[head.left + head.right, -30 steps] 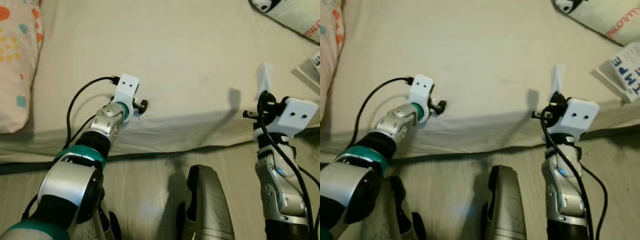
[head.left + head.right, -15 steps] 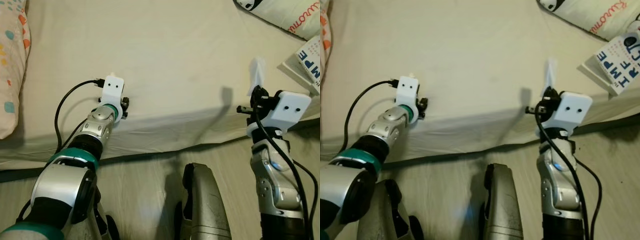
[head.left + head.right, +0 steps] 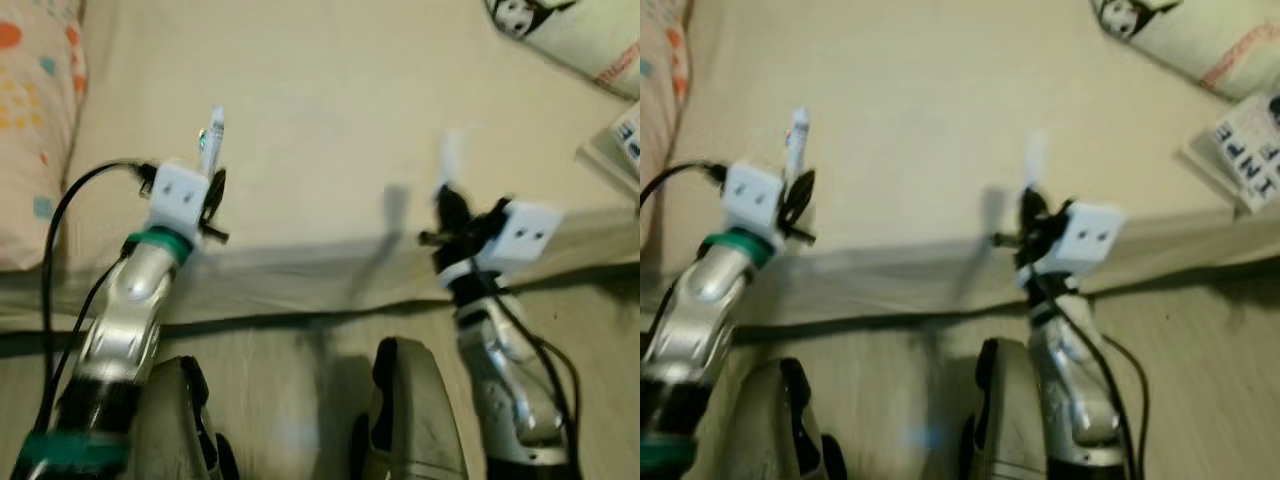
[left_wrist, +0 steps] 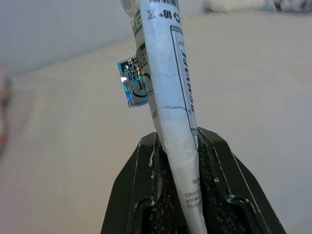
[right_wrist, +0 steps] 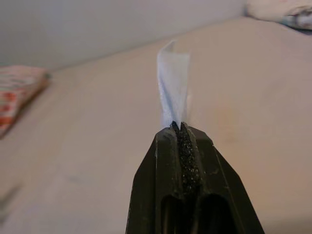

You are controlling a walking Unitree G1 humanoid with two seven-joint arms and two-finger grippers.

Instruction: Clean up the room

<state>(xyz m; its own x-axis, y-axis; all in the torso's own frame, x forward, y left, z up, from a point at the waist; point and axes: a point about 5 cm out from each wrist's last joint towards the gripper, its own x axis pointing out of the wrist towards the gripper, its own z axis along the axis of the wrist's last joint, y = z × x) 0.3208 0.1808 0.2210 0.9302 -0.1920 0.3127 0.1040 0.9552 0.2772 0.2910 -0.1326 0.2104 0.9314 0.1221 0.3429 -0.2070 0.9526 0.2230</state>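
While both arms hover over the bed (image 3: 330, 120), the left gripper (image 4: 176, 161) clamps a printed white wrapper (image 4: 168, 87) upright, and the right gripper (image 5: 181, 141) pinches a white scrap (image 5: 173, 83). Nearby lie a spotted pillow (image 3: 35, 120) and book (image 3: 1240, 150).

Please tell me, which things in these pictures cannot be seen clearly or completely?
- Printed white wrapper in the left gripper: left wrist view, top edge cuts it; the small print is unreadable.
- Thin white paper strip in the right gripper: blurred, kind unclear.
- White lettered booklet: right eye view, edge cuts it.
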